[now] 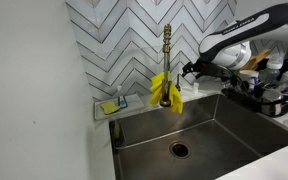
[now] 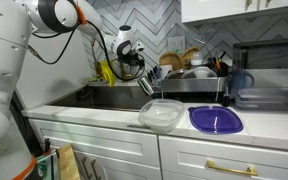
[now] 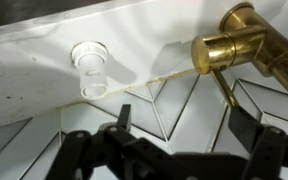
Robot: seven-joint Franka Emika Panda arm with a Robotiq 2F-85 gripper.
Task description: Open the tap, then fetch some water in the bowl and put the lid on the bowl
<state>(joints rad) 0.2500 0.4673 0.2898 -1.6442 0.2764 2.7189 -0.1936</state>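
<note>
A brass tap (image 1: 167, 55) stands behind the steel sink (image 1: 199, 130) against the chevron tiles; it also shows at the upper right of the wrist view (image 3: 229, 42). My gripper (image 1: 190, 70) hovers just beside the tap, apart from it, with its fingers spread open and empty in the wrist view (image 3: 184, 122). In an exterior view my gripper (image 2: 135, 66) hangs over the sink. A clear plastic bowl (image 2: 161, 114) sits on the white counter in front of the sink. A purple lid (image 2: 215, 119) lies flat next to it.
Yellow gloves (image 1: 164, 92) hang below the tap. A sponge holder (image 1: 112, 104) sits on the back ledge. A full dish rack (image 2: 194, 72) stands beside the sink. A clear round fitting (image 3: 89, 66) sits on the ledge near the tap.
</note>
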